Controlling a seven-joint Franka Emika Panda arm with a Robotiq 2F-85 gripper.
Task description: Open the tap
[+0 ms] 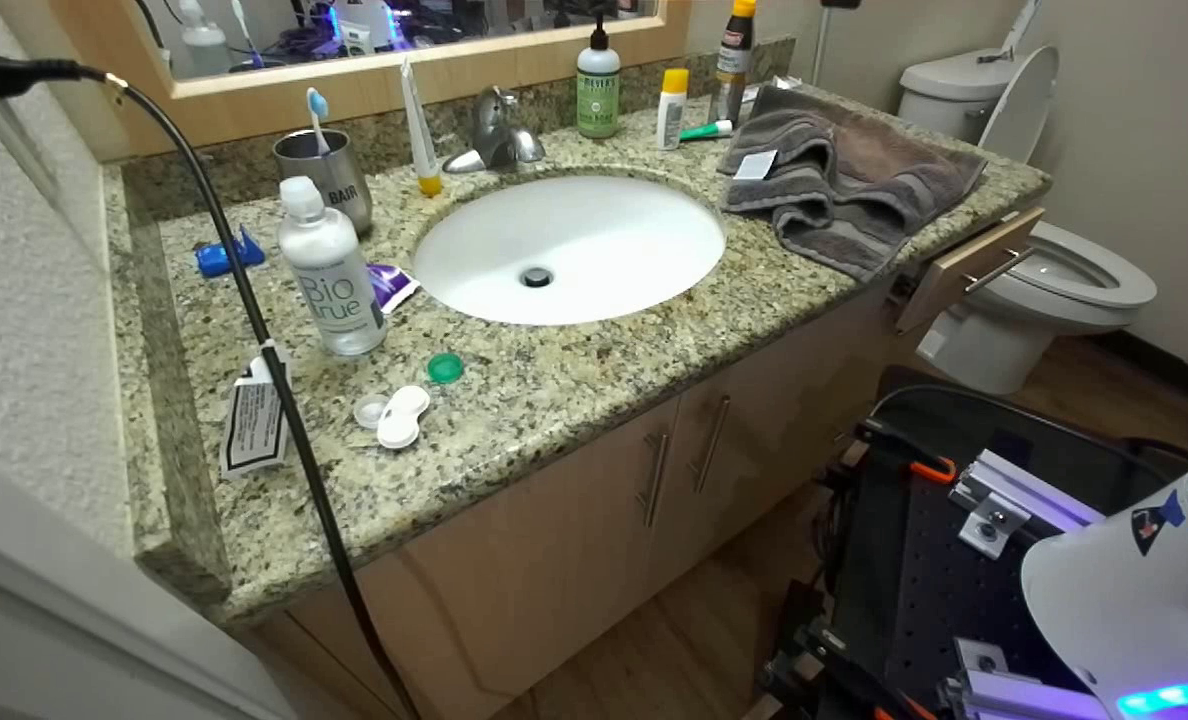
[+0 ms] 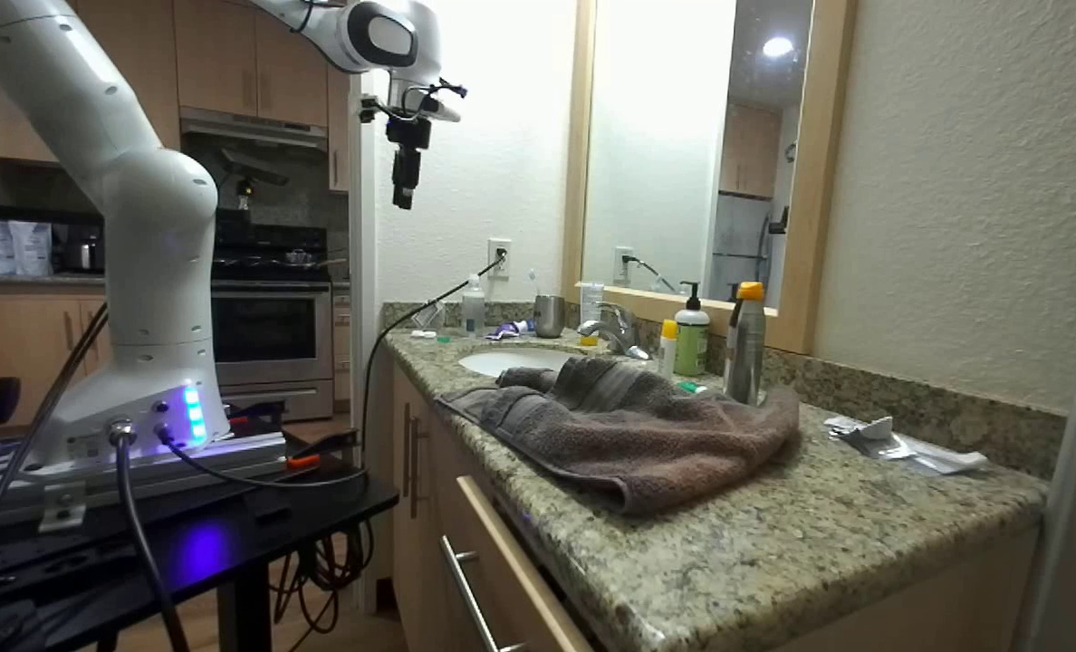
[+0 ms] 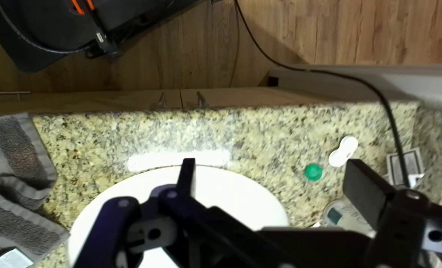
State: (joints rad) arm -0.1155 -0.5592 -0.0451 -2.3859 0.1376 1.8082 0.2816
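The tap is a small silvery-grey metal faucet at the back of the white basin, against the wall side. In an exterior view, the tap stands behind the rumpled towel, beyond the basin. The tap is out of view in the wrist view. My gripper points down, well above the counter and away from the tap. In the wrist view, the gripper has its two fingers wide apart with nothing between them. It looks down over the basin and the counter beside it.
A toothpaste tube stands left of the tap, near a metal cup and a clear bottle. A green soap bottle and a yellow-capped bottle stand right. A grey towel and black cable lie across the counter.
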